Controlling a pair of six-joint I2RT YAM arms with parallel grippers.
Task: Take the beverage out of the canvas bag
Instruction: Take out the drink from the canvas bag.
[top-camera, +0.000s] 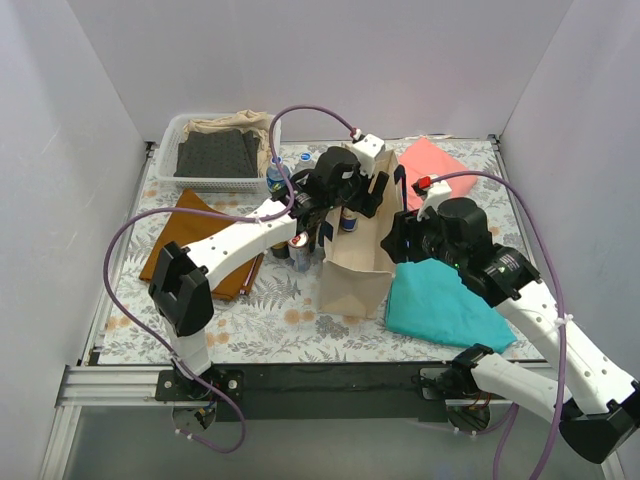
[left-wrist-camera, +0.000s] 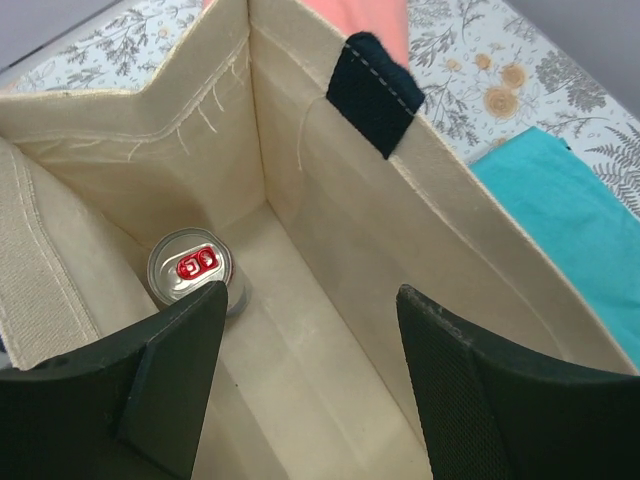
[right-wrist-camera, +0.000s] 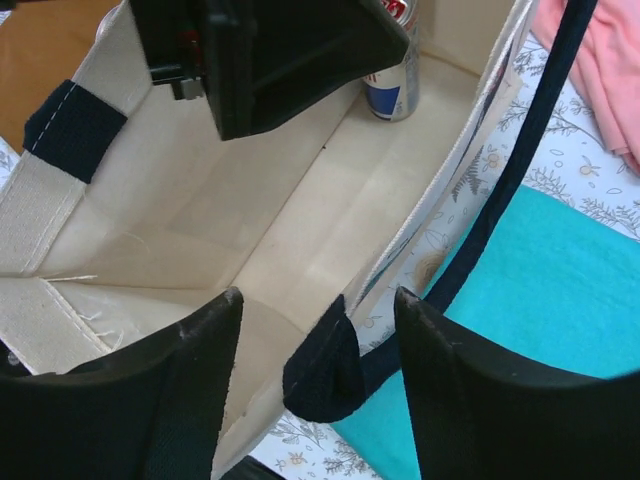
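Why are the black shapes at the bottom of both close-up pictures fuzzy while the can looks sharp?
Left wrist view: the left hand sits right by the lens, so its fingers blur, while the can deep in the canvas bag is crisp, its lid glinting. Right wrist view: the right hand blurs likewise. Top external view: soft, even light, faint shadows.

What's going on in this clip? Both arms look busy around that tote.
The canvas bag stands upright mid-table. The left gripper hangs open over its mouth, looking down at a can standing in a bottom corner of the bag. The right gripper is open at the bag's right-hand rim, its fingers either side of the wall where a navy handle is sewn on. The can has not been grasped yet and sits inside the bag.
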